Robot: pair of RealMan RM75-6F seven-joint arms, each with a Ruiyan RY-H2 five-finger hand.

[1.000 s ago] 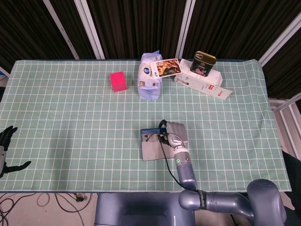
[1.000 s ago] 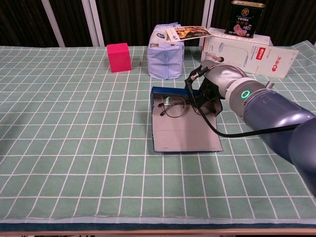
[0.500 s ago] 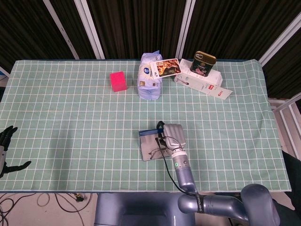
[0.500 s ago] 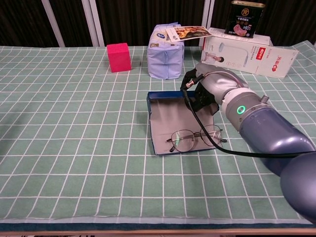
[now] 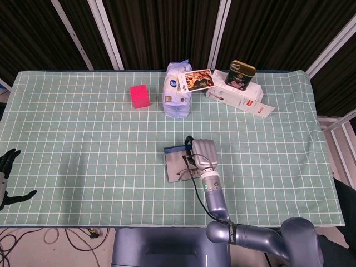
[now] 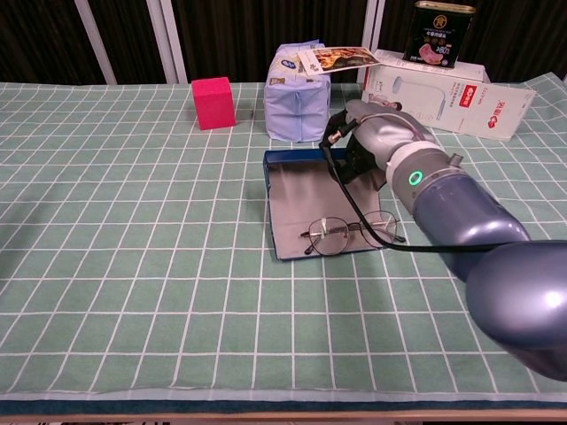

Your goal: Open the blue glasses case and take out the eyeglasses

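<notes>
- Since a second ago: eyeglasses (image 6: 353,235) out of the far end of the case, now lying inside the near edge of the open lid (right lens partly past its right side). Right hand (image 6: 368,146) still at the case's far right corner.
- Blue glasses case (image 6: 312,208) lying open and flat near the middle of the table (image 6: 133,266), slightly toward the near edge; grey lining upward, nothing inside but most of the eyeglasses.
- Right hand curled above the far right end of the case; holding the case. Dark cable from the wrist trailing over the glasses.
- Left hand (image 5: 8,167) at the table's near left edge, off the cloth, dark fingers spread, holding nothing.
- Along the far edge: pink cube (image 6: 213,102); pale blue tissue pack (image 6: 298,104) with a printed card (image 6: 339,57) on top; white box (image 6: 447,96) with a red logo (lettering too small to read); dark tin (image 6: 444,34) with a gold label standing on the box.
</notes>
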